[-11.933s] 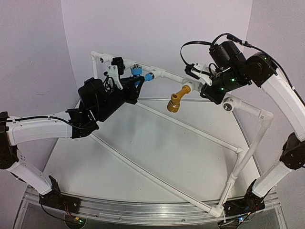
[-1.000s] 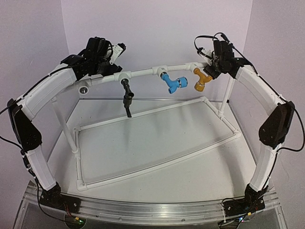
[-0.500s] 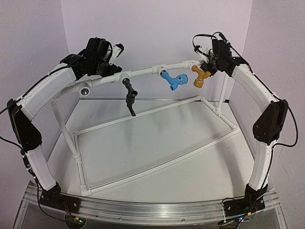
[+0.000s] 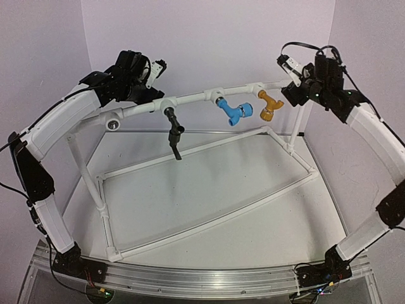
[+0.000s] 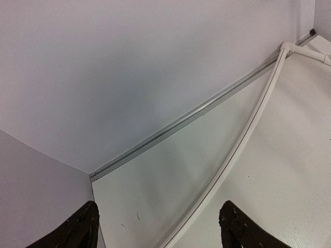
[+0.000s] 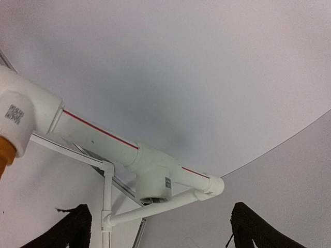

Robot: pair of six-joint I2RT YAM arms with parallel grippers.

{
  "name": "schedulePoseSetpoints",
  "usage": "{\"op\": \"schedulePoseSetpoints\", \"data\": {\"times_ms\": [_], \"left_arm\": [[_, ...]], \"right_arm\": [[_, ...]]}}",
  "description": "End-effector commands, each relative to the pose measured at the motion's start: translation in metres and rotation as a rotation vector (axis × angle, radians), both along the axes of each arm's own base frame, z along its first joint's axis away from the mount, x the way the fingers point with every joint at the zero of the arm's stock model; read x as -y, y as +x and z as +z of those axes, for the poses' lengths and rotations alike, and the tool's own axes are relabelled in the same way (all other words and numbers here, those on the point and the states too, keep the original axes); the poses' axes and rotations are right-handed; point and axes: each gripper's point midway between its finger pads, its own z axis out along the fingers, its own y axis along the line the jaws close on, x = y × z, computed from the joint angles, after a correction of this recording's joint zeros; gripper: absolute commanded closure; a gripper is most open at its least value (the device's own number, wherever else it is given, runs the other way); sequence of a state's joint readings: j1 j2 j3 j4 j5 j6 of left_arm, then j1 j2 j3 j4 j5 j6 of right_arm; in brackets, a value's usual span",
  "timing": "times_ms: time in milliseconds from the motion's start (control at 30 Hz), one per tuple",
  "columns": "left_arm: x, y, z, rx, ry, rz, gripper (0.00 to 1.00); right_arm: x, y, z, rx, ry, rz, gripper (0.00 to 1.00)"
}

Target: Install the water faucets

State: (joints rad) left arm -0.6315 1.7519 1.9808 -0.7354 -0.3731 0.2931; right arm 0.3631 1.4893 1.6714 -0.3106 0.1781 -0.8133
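Note:
The white pipe frame stands upright, its top bar (image 4: 193,96) carrying three water faucets that hang downward. From left to right they are black (image 4: 173,130), bright blue (image 4: 233,111) and mustard-yellow (image 4: 269,105). My left gripper (image 4: 152,73) hovers just above and behind the bar's left end, apart from it. In the left wrist view it (image 5: 158,206) is open, with the table and a white frame pipe beneath. My right gripper (image 4: 292,73) sits off the bar's right end, also open (image 6: 160,206) and empty. A sliver of the yellow faucet (image 6: 4,155) shows at the left edge of the right wrist view.
An empty socket (image 4: 114,121) faces forward at the bar's left corner. Another empty socket fitting (image 6: 153,185) sits near the right end. The frame's base pipes (image 4: 209,223) lie across the white table, with posts at both sides. Purple walls close in behind.
My right gripper has drawn back to the right, away from the fitting above the yellow faucet, and its jaws have widened. The left gripper has hardly moved. The frame stays upright.

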Motion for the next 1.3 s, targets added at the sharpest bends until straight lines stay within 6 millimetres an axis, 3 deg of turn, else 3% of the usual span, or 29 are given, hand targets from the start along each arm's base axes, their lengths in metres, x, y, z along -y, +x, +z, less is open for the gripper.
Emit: {"op": "schedulePoseSetpoints", "data": {"times_ms": [0,133,333,500,600,767,900,1167,1267], "left_arm": [[0.008,-0.009,0.014,0.011,-0.037,-0.013,0.19],[0.007,-0.007,0.021,0.011,-0.065,0.002,0.14],[0.007,-0.009,0.038,0.016,-0.125,0.006,0.12],[0.006,-0.008,0.041,0.022,-0.135,0.014,0.12],[0.004,-0.005,0.042,0.030,-0.113,0.016,0.11],[0.003,0.004,0.042,0.028,-0.112,0.027,0.10],[0.006,0.005,0.037,0.001,-0.155,0.039,0.10],[0.000,-0.007,0.038,-0.019,-0.256,0.075,0.11],[-0.005,-0.010,0.035,-0.031,-0.251,0.094,0.12]], "right_arm": [[0.013,-0.042,0.020,0.063,-0.010,0.023,0.09],[0.014,-0.083,0.028,0.065,0.010,0.103,0.09],[-0.014,-0.125,0.026,-0.036,0.078,0.325,0.08],[-0.037,-0.129,0.014,-0.094,0.060,0.418,0.08],[-0.053,-0.123,0.003,-0.107,-0.007,0.425,0.09],[-0.087,-0.132,-0.002,-0.070,-0.153,0.450,0.10],[-0.087,-0.143,0.006,-0.015,-0.218,0.428,0.12],[-0.088,-0.157,-0.007,0.267,-0.366,0.408,0.11],[-0.095,-0.163,0.003,0.353,-0.360,0.417,0.11]]}}
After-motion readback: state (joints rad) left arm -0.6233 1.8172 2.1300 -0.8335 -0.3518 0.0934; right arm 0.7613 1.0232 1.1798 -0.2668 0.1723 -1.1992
